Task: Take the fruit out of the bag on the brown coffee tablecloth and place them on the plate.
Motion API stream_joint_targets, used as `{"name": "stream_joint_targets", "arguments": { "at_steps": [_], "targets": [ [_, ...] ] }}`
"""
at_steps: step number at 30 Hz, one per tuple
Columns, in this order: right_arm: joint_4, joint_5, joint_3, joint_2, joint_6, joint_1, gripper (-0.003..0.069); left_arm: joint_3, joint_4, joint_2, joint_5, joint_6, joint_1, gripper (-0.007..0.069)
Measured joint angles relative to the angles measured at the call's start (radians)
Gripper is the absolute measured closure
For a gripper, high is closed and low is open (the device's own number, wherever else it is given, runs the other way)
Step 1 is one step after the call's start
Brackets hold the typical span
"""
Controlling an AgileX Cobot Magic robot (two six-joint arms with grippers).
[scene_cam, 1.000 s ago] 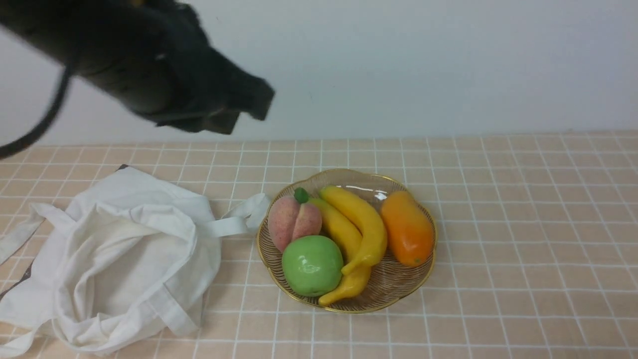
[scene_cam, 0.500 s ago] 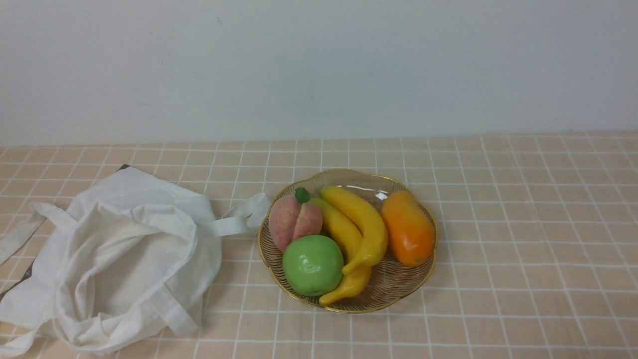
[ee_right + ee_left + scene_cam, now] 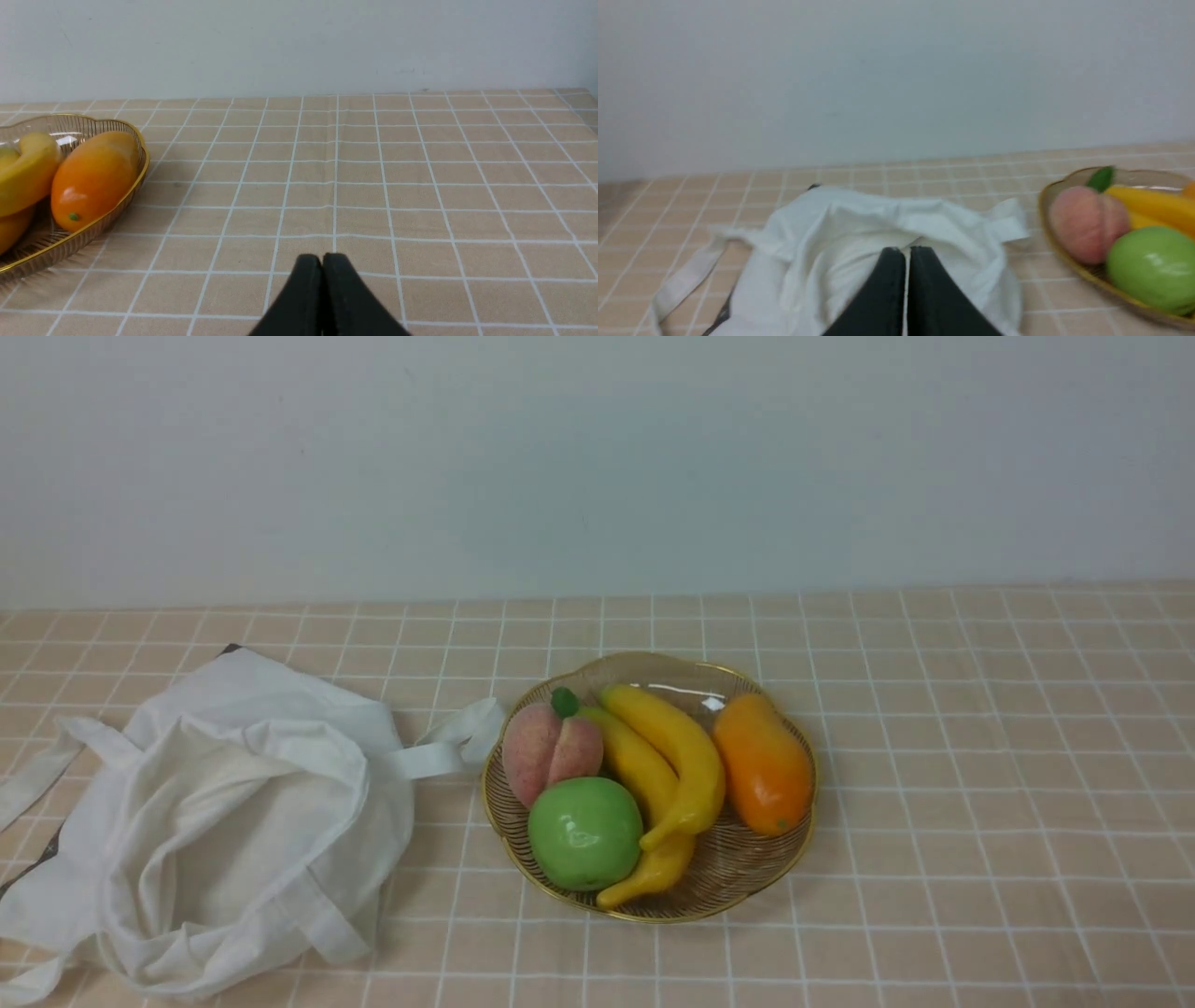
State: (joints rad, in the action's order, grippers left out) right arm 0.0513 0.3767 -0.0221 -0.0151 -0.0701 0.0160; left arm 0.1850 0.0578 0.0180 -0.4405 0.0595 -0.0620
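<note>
Left gripper (image 3: pixel 906 255) and right gripper (image 3: pixel 322 260) both pinched shut, empty; bananas (image 3: pixel 686 756) on plate (image 3: pixel 738 873).
Side by side mid-plate; bag (image 3: pixel 233 803) slumped just beside plate on brown coffee tablecloth (image 3: pixel 980 756), strap end at rim; peach (image 3: pixel 551 747) and green apple (image 3: pixel 585 833) on plate's bag side, mango (image 3: pixel 764 765) on far side.

The bag (image 3: pixel 233 812) is flopped on the tablecloth (image 3: pixel 980 756) at the left, and the plate (image 3: pixel 742 873) sits just right of it, one strap (image 3: pixel 439 758) reaching its rim. On the plate: peach (image 3: pixel 546 747) back-left, apple (image 3: pixel 584 833) right in front of it, two bananas (image 3: pixel 686 756) overlapping down the middle, mango (image 3: pixel 764 763) on the right.
</note>
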Motion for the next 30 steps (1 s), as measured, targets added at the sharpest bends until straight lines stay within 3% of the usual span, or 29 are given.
{"name": "stream_joint_targets", "arguments": {
  "at_steps": [5, 13, 30],
  "targets": [
    [0.000, 0.000, 0.000, 0.000, 0.000, 0.000, 0.0676, -0.164, -0.036, 0.000, 0.089, 0.048, 0.070, 0.0632],
    [0.000, 0.000, 0.000, 0.000, 0.000, 0.000, 0.0676, -0.212, -0.048, 0.000, 0.063, 0.004, -0.029, 0.0632],
    [0.000, 0.000, 0.000, 0.000, 0.000, 0.000, 0.0676, -0.212, -0.044, 0.000, 0.064, -0.019, -0.036, 0.0632]
  ]
}}
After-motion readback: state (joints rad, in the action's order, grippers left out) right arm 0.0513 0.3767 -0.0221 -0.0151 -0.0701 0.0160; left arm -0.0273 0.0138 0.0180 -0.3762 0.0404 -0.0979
